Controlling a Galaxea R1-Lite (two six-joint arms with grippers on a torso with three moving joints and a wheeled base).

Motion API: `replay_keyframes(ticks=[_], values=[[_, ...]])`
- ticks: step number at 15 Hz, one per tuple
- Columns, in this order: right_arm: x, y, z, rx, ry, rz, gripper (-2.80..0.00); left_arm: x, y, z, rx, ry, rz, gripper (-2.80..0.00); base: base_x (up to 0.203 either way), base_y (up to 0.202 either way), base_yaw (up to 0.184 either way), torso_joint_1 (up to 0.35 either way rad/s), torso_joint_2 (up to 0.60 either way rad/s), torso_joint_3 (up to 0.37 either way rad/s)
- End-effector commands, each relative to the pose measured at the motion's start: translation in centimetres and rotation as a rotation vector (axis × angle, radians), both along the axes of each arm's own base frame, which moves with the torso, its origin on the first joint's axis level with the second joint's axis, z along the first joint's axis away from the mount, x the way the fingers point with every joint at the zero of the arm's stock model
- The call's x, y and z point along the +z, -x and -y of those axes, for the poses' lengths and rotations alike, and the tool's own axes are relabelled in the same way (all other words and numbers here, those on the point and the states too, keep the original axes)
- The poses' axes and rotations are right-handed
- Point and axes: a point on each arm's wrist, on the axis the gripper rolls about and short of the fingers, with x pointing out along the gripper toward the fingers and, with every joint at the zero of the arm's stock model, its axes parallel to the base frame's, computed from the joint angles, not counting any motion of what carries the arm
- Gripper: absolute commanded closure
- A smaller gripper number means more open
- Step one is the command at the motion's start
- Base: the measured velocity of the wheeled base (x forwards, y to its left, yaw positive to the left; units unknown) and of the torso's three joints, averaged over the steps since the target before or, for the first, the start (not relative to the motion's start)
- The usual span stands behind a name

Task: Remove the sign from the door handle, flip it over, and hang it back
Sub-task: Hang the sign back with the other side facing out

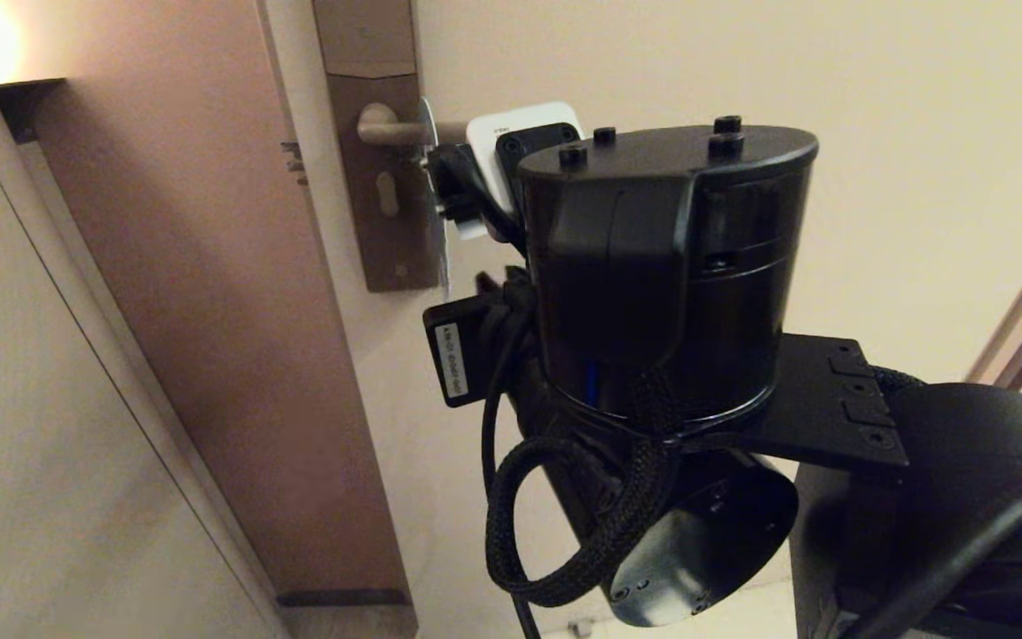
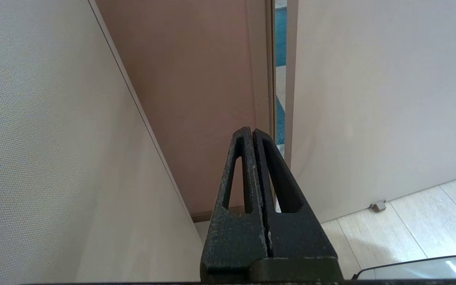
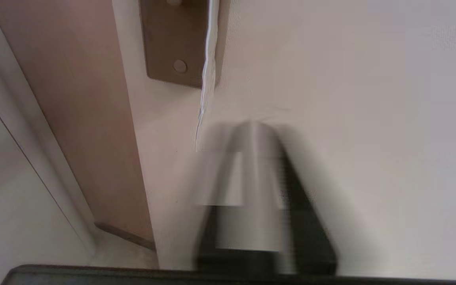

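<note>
Head view gives you the door handle (image 1: 391, 131) sticking out level from its tall brown lock plate (image 1: 382, 177), with the sign (image 1: 434, 191) hanging on it edge-on to you, so it reads as a thin pale sliver running down past the lower end of the plate. Your right arm (image 1: 662, 266) is raised just beside the handle and fills the middle of that view, and its bulk hides the right gripper from you there. Right wrist view shows the same card as a thin white edge (image 3: 208, 75) dropping in front of the lock plate (image 3: 172, 43) and ending a little below it, against the pale door face (image 3: 331, 79). The right gripper (image 3: 253, 130) sits just under and beside that lower end, but it is smeared by motion blur — you cannot tell from it whether the fingers are apart or together, nor whether they touch the card. Which face of the sign is turned outward cannot be read from either view. Left wrist view shows you the left gripper (image 2: 252, 132) down low, well away from the handle, its two fingers pressed together with nothing between them, pointing at the brown door frame (image 2: 196, 99) and the narrow gap beside the door — pale floor (image 2: 418, 221) lies below it.
</note>
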Motion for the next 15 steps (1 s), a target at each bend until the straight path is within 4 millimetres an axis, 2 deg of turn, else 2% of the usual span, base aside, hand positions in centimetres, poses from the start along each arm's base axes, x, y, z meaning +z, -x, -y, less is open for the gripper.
replay_keyframes(ticks=[1,11,15], values=[[-0.5,-0.4,-0.8,-0.005,0.008,-0.002,0.00,0.0,0.0,0.0,0.000,0.000,-0.002,0.00,0.000,0.000,0.000,0.000,0.00,0.000],[-2.4,-3.1,-4.8,-0.021,-0.038,0.030,0.00,0.0,0.0,0.0,0.000,0.000,-0.003,0.00,0.000,0.000,0.000,0.000,0.00,0.000],[-3.4,-4.2,-5.8,-0.032,-0.040,0.057,0.00,0.0,0.0,0.0,0.000,0.000,-0.002,0.00,0.000,0.000,0.000,0.000,0.00,0.000]])
